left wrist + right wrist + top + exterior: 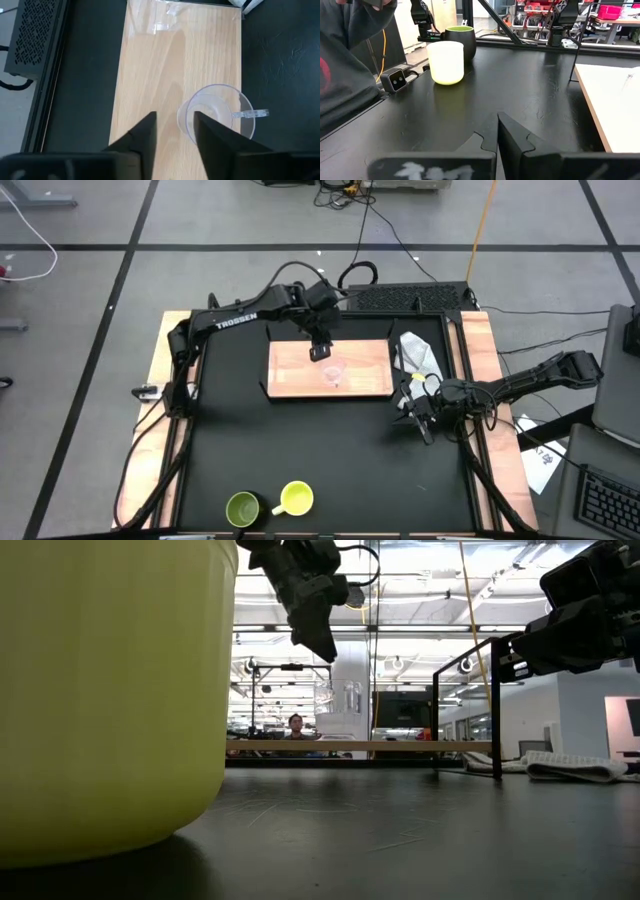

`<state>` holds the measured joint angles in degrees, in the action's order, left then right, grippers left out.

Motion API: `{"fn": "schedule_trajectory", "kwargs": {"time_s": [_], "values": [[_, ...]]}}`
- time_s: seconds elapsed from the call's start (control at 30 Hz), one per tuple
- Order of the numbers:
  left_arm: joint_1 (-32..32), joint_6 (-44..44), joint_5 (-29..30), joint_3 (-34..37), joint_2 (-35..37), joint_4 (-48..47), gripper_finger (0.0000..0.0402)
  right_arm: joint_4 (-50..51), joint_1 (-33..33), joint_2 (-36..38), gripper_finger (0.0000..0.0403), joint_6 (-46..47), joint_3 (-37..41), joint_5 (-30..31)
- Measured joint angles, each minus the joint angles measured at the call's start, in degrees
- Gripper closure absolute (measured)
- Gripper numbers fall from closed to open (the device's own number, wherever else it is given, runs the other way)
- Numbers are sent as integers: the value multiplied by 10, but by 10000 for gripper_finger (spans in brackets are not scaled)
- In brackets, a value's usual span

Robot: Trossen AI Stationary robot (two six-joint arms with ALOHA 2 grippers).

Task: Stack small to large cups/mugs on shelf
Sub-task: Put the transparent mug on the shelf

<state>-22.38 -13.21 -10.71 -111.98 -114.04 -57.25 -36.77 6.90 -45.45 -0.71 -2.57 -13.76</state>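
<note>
The small clear glass cup [333, 373] is seen standing upright on the wooden shelf [290, 375], near the middle of the board. It is see-through, so it is hard to spot from above. In the left wrist view the cup [216, 116] shows better, with its little clear handle [251, 114] sticking out toward the edge of the shelf [160, 75].

The left gripper [320, 348] is held above the shelf, just beside the cup and a bit toward the back edge of the board. Its two dark fingers [145, 137] are parted with a small gap, and nothing is held between them. The cup is not touched by them. In the low view the left gripper [315, 635] is seen hanging up in the air above the table [400, 830].

The yellow mug [295, 499] and the dark green mug [243, 509] are set side by side at the front edge of the table [330, 450], well apart from the shelf (the green one is on the left). Both are standing upright.

The right gripper [420, 420] is kept low over the table, to the right of the shelf. Its fingers [512, 135] are pressed together with nothing in them. A white cloth [418, 355] is lying just behind it.
</note>
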Motion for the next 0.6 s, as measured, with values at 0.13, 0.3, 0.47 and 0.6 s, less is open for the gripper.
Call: {"fn": "schedule_trajectory", "kwargs": {"time_s": [0.13,0.3,0.47,0.6], "values": [[0,9,0,0,0,0,224,0,0,0,403,0,0,0],[3,15,2,13,1,4,187,1,0,0,403,0,0,0],[4,16,27,25,0,5,168,2,0,0,403,0,0,0],[3,22,38,26,0,8,165,2,0,0,403,0,0,0]]}}
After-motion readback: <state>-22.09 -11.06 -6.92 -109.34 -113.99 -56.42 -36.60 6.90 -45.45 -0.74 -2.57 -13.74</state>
